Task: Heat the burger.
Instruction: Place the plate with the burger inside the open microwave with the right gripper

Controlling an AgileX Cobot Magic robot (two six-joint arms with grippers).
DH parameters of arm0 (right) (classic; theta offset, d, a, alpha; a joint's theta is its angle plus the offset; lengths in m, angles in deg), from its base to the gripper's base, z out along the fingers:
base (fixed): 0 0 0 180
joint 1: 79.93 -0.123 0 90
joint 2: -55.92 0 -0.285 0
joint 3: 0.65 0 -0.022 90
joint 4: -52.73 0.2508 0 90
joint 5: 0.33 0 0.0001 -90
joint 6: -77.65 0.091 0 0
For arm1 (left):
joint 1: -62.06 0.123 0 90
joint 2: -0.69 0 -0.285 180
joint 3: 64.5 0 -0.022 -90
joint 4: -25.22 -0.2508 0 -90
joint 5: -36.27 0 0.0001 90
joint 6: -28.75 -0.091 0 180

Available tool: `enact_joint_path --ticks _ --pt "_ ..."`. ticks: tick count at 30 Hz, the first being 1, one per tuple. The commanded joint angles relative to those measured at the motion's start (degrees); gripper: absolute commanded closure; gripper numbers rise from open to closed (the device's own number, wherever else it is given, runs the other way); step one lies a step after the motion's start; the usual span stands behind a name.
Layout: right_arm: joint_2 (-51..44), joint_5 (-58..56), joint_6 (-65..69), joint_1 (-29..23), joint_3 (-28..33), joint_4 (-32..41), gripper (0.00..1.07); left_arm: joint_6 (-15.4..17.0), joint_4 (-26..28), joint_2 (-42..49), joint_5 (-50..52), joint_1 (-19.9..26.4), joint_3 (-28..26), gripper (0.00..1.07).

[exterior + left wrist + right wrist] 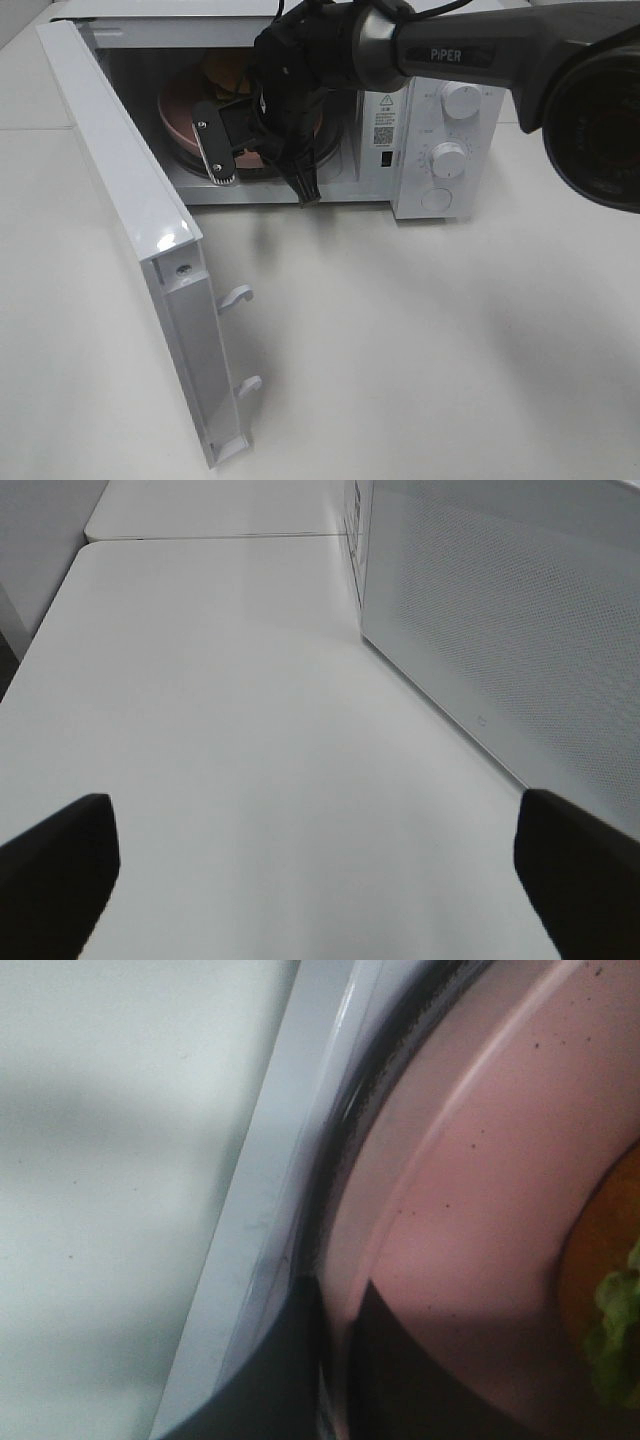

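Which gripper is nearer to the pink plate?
Right. The right gripper grips the plate by its rim inside the microwave; the left gripper hangs open over the table outside the door.

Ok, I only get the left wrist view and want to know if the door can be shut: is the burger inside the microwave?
Observer: Yes, the burger sits on the pink plate inside the microwave.
Operator: Then is the doorway free?
Observer: No, the right gripper reaches in through it, jaws shut on the plate's rim.
Operator: And the door itself?
Observer: The door stands wide open, swung out on the left of the high view.
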Motion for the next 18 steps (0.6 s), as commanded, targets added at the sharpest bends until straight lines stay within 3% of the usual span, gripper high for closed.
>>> enact_joint_path --ticks 1,18 --pt "-0.1 2.6 -0.6 0.1 -1.7 -0.6 1.07 0.3 0.2 1.1 0.4 0.1 0.1 0.04" --pt "0.6 2.6 -0.6 0.1 -1.7 -0.5 1.07 0.3 -0.1 1.1 0.4 0.1 0.1 0.04"
